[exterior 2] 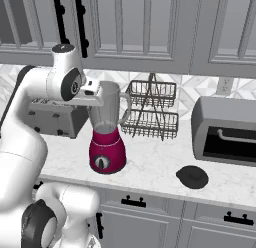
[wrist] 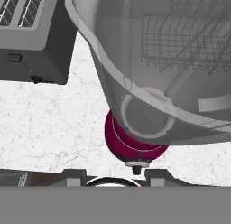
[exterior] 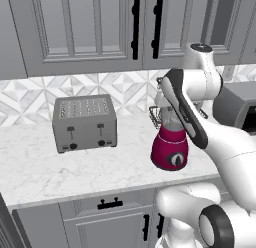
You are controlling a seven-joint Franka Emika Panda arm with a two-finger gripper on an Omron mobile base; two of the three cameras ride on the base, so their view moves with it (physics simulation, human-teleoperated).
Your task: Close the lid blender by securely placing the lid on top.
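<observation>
Item 1, the lid (exterior 2: 192, 176): black disc lying flat on the counter (exterior 2: 150, 167) near its front edge, below the grey oven (exterior 2: 227, 132) and well apart from the blender (exterior 2: 107, 134), so you have yet to fetch it. Item 2, the blender: upright, long axis vertical, jar mouth open upward, handle toward the wire rack (exterior 2: 150, 109), toaster (exterior: 85, 123) on its other side. Item 3, the gripper (exterior 2: 97, 96): beside the jar's rim; you cannot tell its opening, nothing visibly held.
</observation>
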